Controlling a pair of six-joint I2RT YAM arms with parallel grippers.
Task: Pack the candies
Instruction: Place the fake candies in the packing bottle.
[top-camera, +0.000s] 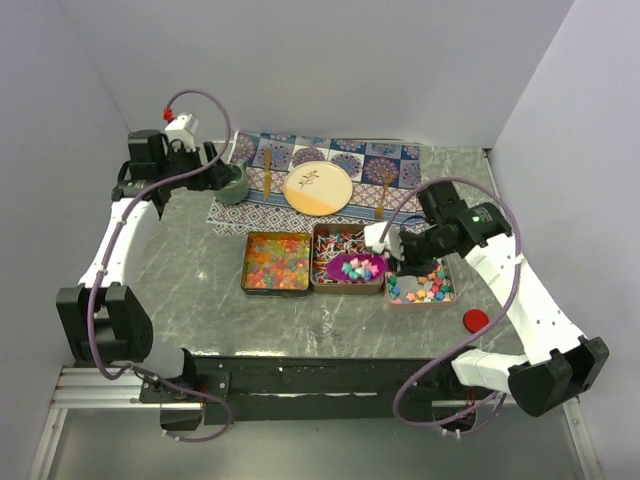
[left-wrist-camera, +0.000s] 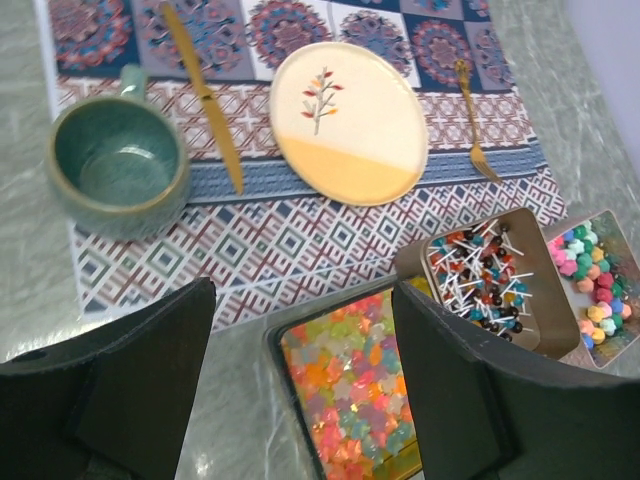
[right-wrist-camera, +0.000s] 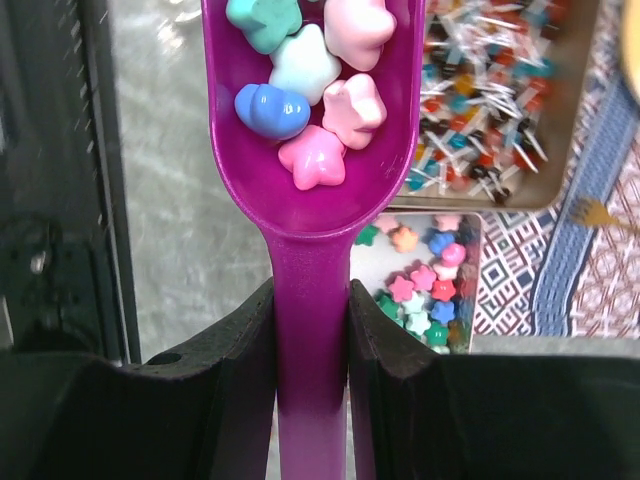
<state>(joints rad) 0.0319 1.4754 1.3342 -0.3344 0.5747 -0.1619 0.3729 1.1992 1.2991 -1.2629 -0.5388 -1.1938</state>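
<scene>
The right claw (right-wrist-camera: 310, 330) is clamped on the handle of the scoop (right-wrist-camera: 330, 205), which carries a load of star candies (right-wrist-camera: 322, 100) above the trays (top-camera: 244, 265) on the tabletop (top-camera: 190, 270). The left claw (left-wrist-camera: 300, 300) hangs spread apart, empty. Early days, I'd say: the trays still hold candies and nothing looks packed.

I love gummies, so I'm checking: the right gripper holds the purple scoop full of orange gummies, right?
Not quite. The right gripper holds the purple scoop, but it is full of pastel star candies; the right wrist view shows it.
</scene>
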